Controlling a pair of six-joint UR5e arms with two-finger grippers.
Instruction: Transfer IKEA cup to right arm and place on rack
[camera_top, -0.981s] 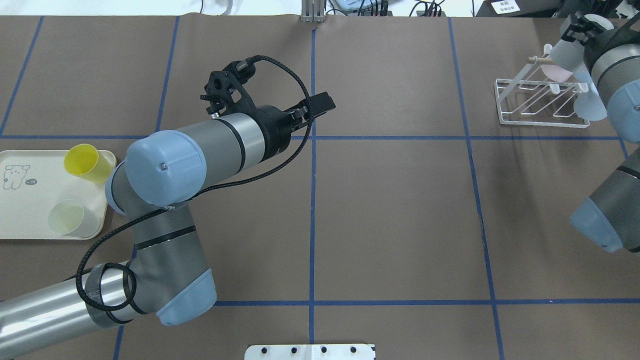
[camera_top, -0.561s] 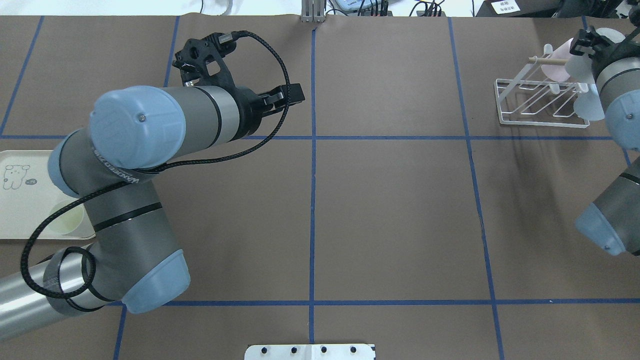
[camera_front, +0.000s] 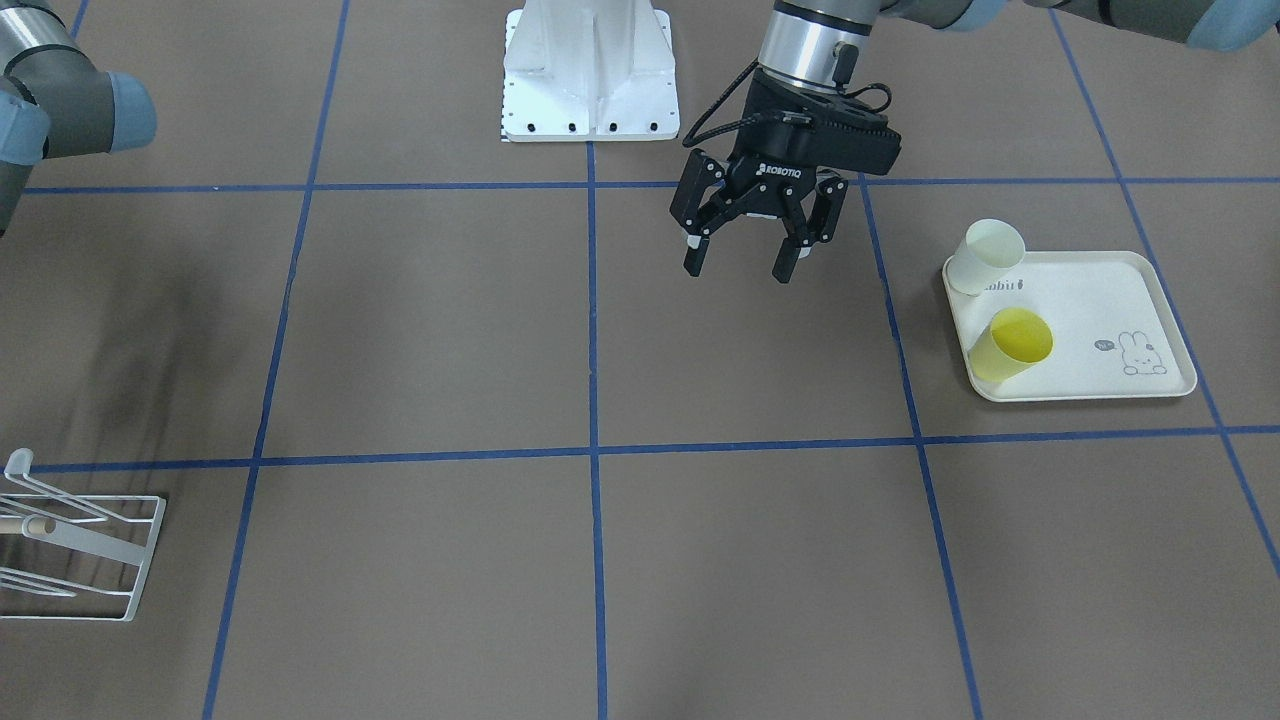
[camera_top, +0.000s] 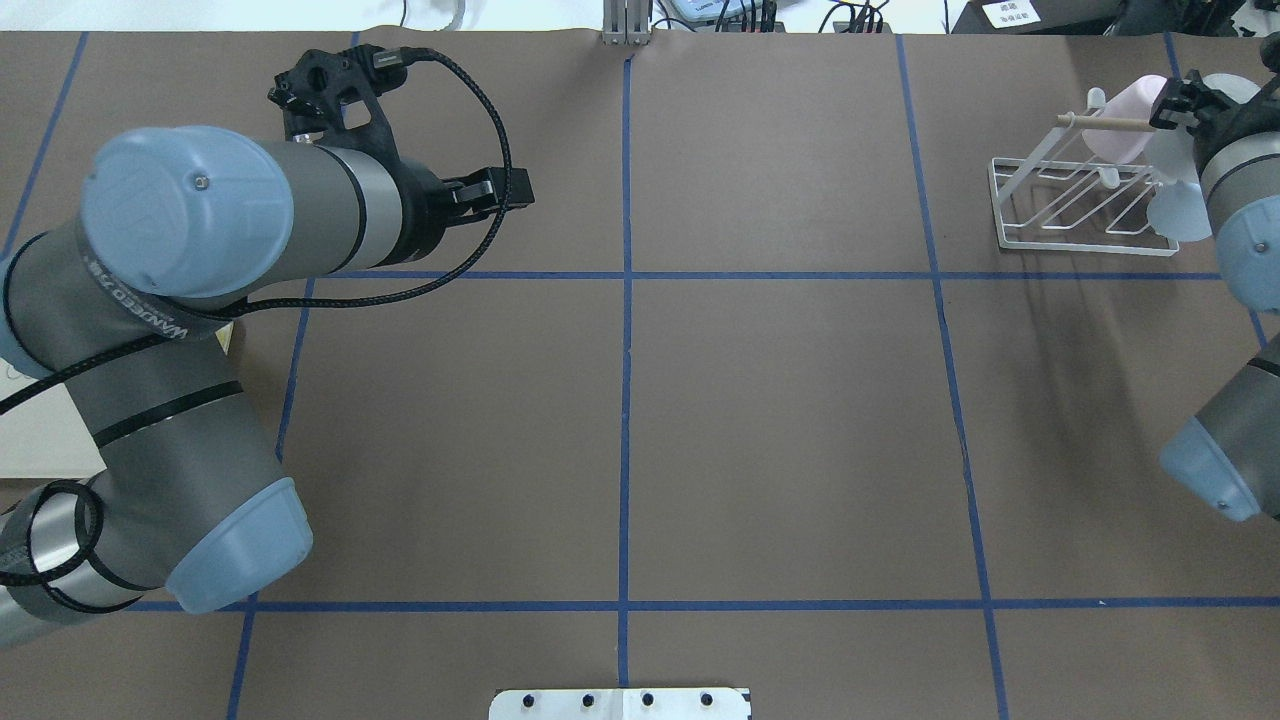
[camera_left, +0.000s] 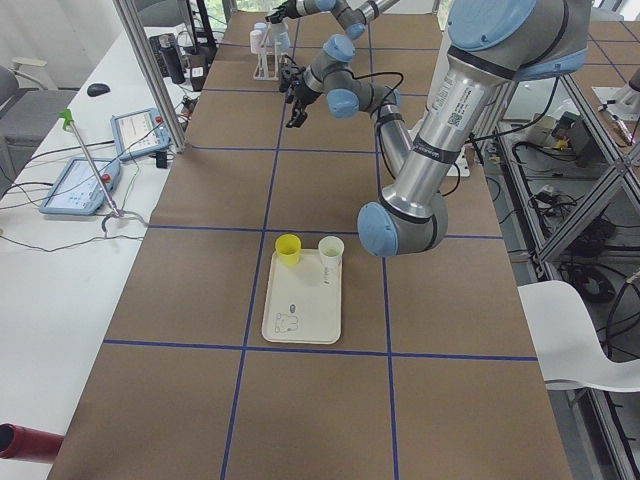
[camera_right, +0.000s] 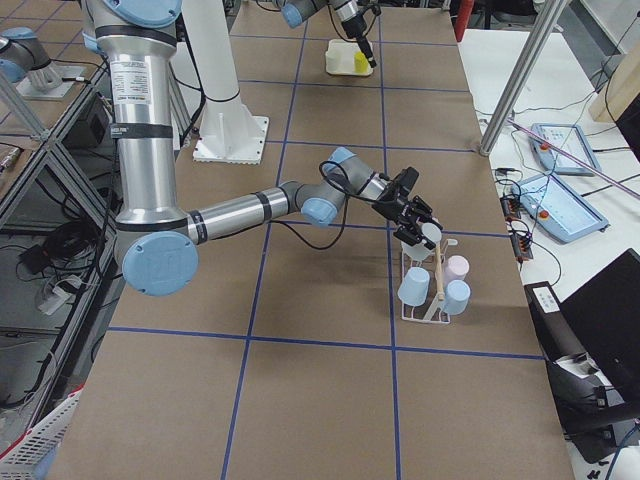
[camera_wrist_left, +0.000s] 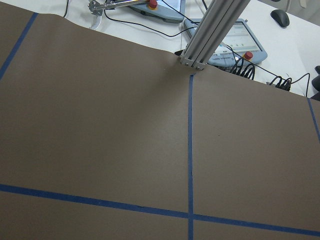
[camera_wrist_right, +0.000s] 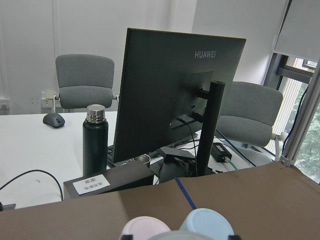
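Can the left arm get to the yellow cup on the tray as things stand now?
Probably yes. The left gripper hangs open and empty above bare table beside the tray; nothing stands between it and the yellow cup. Only the pale cup sits close by.

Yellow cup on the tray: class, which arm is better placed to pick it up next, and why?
Left. The left claw hangs open and empty near the tray holding the yellow cup, on the robot's left side; the right arm is away at the rack on the opposite side.
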